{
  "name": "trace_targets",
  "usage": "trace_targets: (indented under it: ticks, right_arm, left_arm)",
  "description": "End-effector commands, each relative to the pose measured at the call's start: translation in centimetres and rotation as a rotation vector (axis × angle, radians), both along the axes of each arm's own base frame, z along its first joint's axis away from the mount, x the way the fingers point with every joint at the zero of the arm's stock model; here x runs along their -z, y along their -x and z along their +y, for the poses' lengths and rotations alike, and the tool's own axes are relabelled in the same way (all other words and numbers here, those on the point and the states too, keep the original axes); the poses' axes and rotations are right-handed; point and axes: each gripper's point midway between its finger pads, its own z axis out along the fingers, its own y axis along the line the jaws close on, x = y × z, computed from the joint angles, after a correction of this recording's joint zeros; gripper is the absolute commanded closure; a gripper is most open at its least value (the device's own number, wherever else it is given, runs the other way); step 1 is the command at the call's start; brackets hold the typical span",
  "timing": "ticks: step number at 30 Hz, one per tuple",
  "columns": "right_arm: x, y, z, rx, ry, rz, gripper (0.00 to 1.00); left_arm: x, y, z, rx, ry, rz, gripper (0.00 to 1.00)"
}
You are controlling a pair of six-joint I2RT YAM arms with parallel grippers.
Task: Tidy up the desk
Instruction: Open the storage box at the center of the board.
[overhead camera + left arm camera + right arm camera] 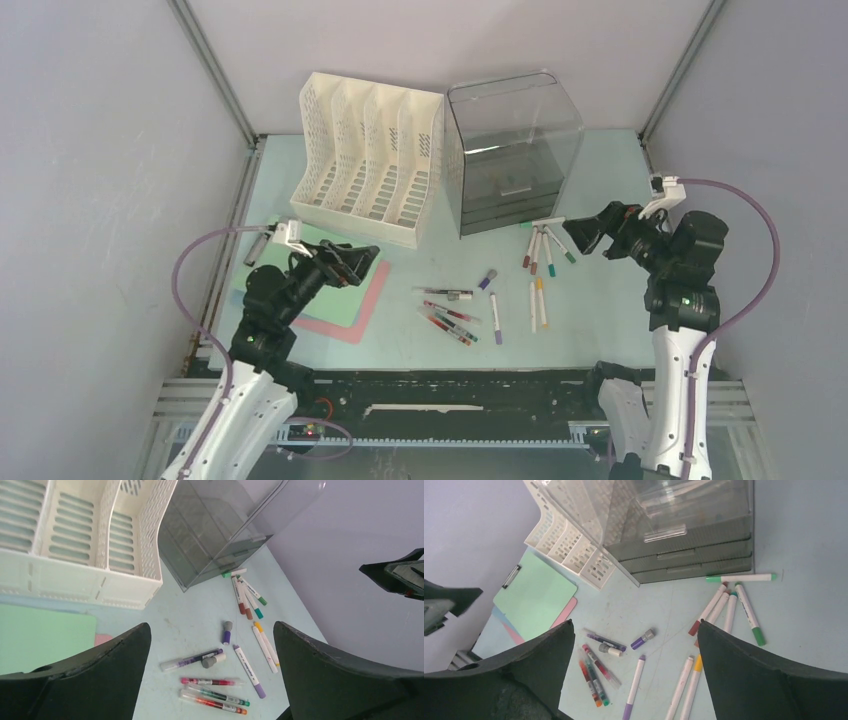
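While both end effectors point(360, 263) point(580, 232) gape empty, one rack point(370, 160) and one drawer unit point(510, 150) share the desk point(600, 305).

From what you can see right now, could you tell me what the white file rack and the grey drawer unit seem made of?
The file rack looks like moulded off-white plastic, matte: its walls are pierced with even rows of slots. The drawer unit looks like smoky see-through plastic, probably acrylic, glossy: its drawers show through the shell and its edges catch light.
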Motion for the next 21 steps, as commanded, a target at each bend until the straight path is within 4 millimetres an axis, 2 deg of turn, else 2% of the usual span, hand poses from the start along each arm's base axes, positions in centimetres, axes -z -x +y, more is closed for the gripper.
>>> trace_targets:
  ticks: [1, 5, 8, 14, 21]
  right_arm:
    - [0.3, -0.5, -1.0, 0.095, -0.007, 0.024, 0.01]
    - [1.0, -0.4, -0.7, 0.064, 0.015, 0.026, 0.01]
    - [1.9, 0.2, 0.4, -0.056, 0.064, 0.002, 0.0]
    - [4.3, 1.4, 2.7, -0.302, 0.113, -0.018, 0.0]
    - [5.7, 2.2, 4.5, -0.495, 0.06, -0.016, 0.0]
  left_arm:
    - [-0.8, -0.2, -1.5, 0.054, 0.139, -0.027, 0.0]
    - [0.7, -0.2, -2.8, 0.104, 0.189, 0.004, 0.0]
    - [1.5, -0.1, -3.7, 0.133, 0.209, 0.008, 0.0]
    - [1.6, 0.2, -5.7, 0.194, 0.206, -0.034, 0.0]
    - [1.6, -0.6, -7.4, 0.233, 0.189, -0.091, 0.0]
